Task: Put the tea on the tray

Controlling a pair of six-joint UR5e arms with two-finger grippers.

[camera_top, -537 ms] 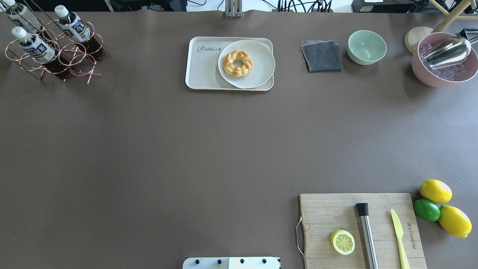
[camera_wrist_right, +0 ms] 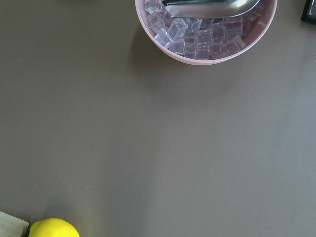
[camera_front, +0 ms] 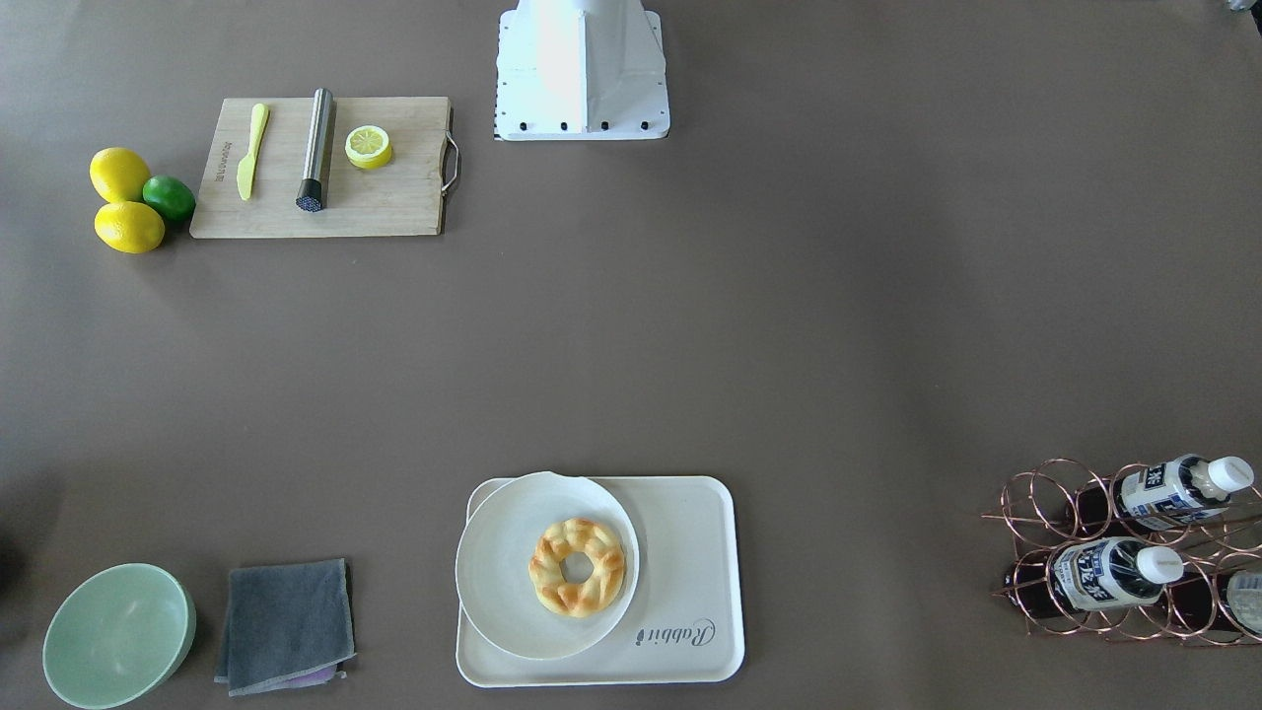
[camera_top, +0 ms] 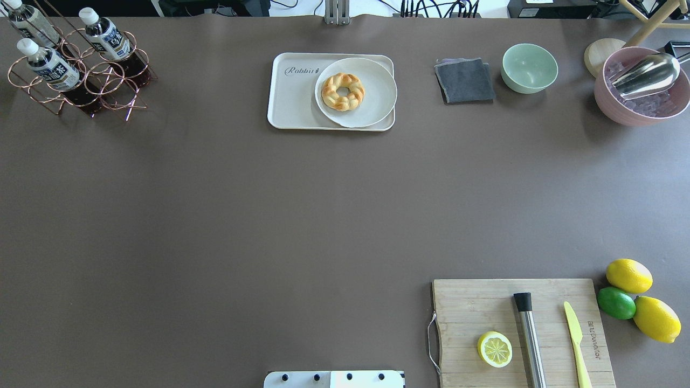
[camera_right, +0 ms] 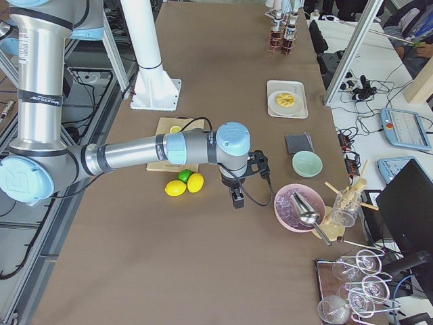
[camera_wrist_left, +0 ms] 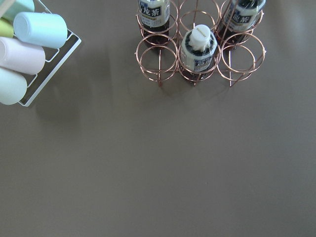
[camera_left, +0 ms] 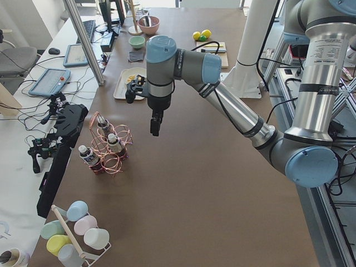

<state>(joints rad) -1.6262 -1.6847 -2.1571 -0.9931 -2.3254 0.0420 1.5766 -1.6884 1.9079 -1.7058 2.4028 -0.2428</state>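
Note:
Three tea bottles stand in a copper wire rack (camera_top: 81, 75) at the table's far left corner: one tea bottle (camera_top: 105, 40) (camera_front: 1173, 488), a second (camera_top: 48, 64) (camera_wrist_left: 198, 52), and a paler one (camera_top: 29, 21). The cream tray (camera_top: 294, 102) (camera_front: 690, 552) lies far centre and carries a white plate (camera_top: 372, 102) with a twisted ring pastry (camera_top: 343, 91). My left gripper (camera_left: 155, 129) hangs above the table beside the rack; I cannot tell if it is open. My right gripper (camera_right: 237, 198) hangs near the lemons and the ice bowl; I cannot tell if it is open or closed.
A cutting board (camera_top: 469, 307) with a lemon half, a steel muddler and a yellow knife lies near right. Two lemons and a lime (camera_top: 616, 302) sit beside it. A grey cloth (camera_top: 464, 81), a green bowl (camera_top: 529, 68) and a pink ice bowl (camera_top: 609, 102) stand far right. Pastel cups (camera_wrist_left: 29, 42) lie left of the rack.

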